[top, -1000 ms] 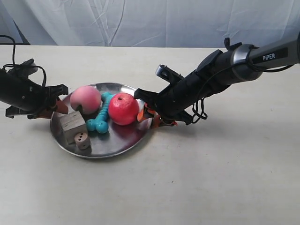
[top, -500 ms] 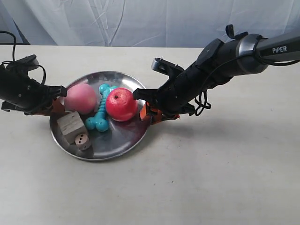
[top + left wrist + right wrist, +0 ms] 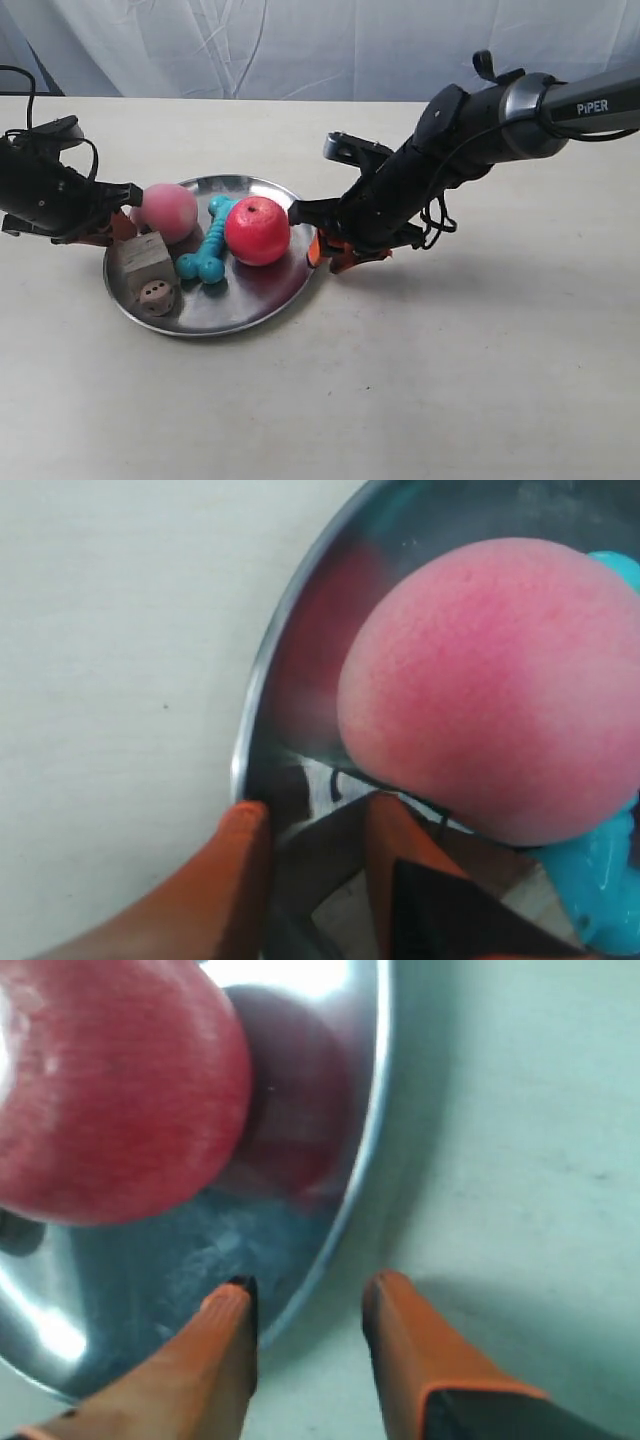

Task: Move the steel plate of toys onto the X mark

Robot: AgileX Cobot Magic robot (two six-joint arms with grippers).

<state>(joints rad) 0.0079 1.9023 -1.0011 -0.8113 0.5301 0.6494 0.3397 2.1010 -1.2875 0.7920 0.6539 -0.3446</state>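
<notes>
The steel plate [image 3: 250, 290] lies left of centre on the table and carries the toys. On it are a pink peach [image 3: 166, 212], a red apple [image 3: 257, 230], a teal bone [image 3: 205, 255], a wooden cube [image 3: 140, 258] and a die [image 3: 155, 297]. My left gripper [image 3: 118, 228] straddles the rim [image 3: 270, 670] beside the peach [image 3: 480, 680]. Its orange fingers [image 3: 245, 850] stand one outside the rim and one inside. My right gripper [image 3: 325, 250] straddles the opposite rim [image 3: 370, 1140] near the apple [image 3: 110, 1090]. A tiny dark speck [image 3: 367, 388] in front may be the X mark.
The pale table [image 3: 480, 380] stretches wide to the front and right of the plate. A white cloth [image 3: 320, 45] hangs along the back edge. Cables trail from the arm at the exterior view's left [image 3: 30, 130].
The plate has shifted slightly left and back. The peach, cube and die slid toward its left rim, and the right arm rose a little.
</notes>
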